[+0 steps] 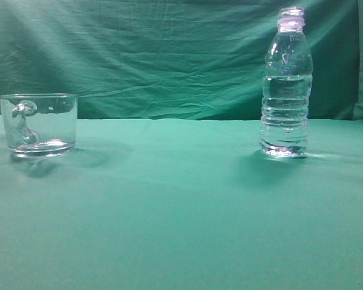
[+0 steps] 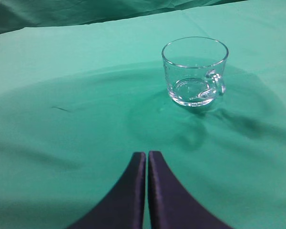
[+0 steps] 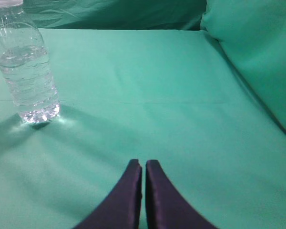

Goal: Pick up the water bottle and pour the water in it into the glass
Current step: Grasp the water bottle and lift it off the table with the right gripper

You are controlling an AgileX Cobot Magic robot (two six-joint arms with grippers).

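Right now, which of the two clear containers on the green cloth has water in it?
The tall ribbed bottle on the right: water fills most of it, and it stands uncapped. The short mug with a handle, on the left, is empty.

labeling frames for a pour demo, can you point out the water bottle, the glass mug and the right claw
water bottle (image 1: 285, 90): exterior view, on the ribbed mid body.
glass mug (image 2: 194, 71): left wrist view, on the near wall below the rim.
right claw (image 3: 143, 166): right wrist view, between the two closed dark fingertips.
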